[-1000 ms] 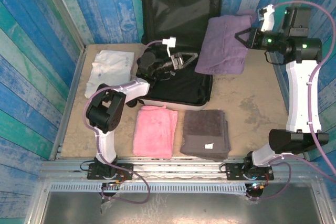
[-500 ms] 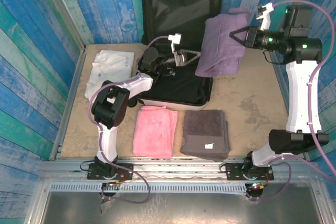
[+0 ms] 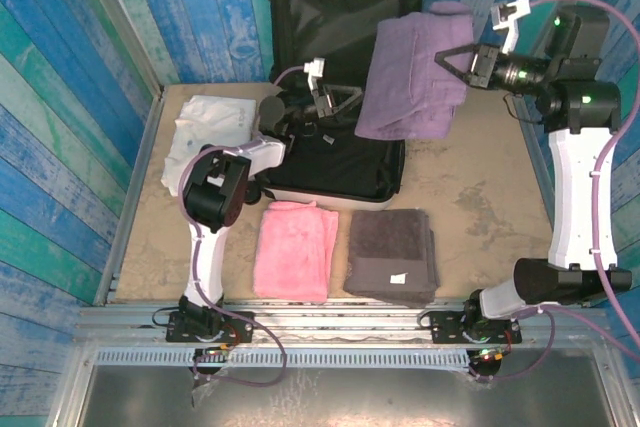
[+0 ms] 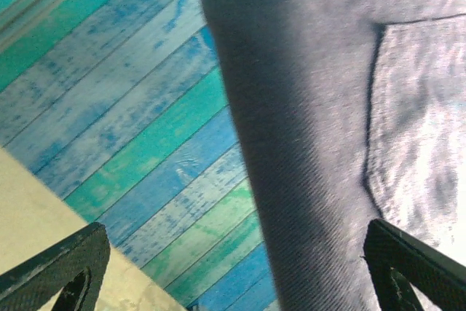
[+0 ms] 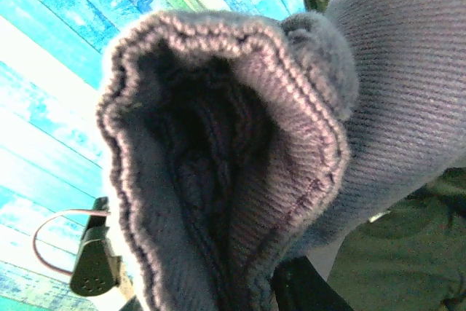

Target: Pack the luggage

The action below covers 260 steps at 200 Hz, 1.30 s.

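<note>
Three blue-plank walls (image 3: 200,7), tan table (image 3: 480,187), left jaws spread, right jaws pinching purple towel (image 3: 410,77)

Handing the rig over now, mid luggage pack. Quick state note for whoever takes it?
Left gripper: jaws open, holding nothing, over the open luggage, beside the purple towel.
Right gripper: shut on the purple towel, held up over the luggage's right side.
On the table: white garment left of the luggage; pink towel and dark grey towel in front.
Done: purple towel is off the table. Left: lower it in, then likely the other three.
</note>
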Each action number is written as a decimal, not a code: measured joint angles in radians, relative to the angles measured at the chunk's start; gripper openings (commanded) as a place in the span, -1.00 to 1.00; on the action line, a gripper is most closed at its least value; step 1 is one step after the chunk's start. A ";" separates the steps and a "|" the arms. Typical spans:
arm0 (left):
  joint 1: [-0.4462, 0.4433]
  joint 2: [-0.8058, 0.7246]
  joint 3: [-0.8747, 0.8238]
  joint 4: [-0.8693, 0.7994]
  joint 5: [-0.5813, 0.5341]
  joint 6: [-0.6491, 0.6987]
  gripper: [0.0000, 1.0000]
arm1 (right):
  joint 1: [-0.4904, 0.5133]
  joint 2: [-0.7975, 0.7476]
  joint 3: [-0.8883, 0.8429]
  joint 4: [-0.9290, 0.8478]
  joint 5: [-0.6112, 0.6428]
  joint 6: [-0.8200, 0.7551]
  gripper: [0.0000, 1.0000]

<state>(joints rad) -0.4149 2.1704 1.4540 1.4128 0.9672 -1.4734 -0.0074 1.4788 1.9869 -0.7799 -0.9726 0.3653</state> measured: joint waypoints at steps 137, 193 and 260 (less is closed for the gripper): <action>-0.026 0.009 0.045 0.158 0.040 -0.189 0.93 | 0.099 0.013 -0.056 0.022 -0.019 -0.012 -0.99; -0.004 0.010 0.077 0.157 0.056 -0.235 -0.43 | 0.105 0.052 -0.056 0.021 -0.012 -0.041 -1.00; 0.129 -0.104 -0.086 -0.386 0.122 0.248 -1.00 | 0.241 0.183 -0.064 -0.051 0.217 -0.185 -1.00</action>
<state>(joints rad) -0.2863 2.0663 1.3682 1.0271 1.0889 -1.2259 0.2333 1.6623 1.9228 -0.8307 -0.7555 0.1802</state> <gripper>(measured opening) 0.136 0.188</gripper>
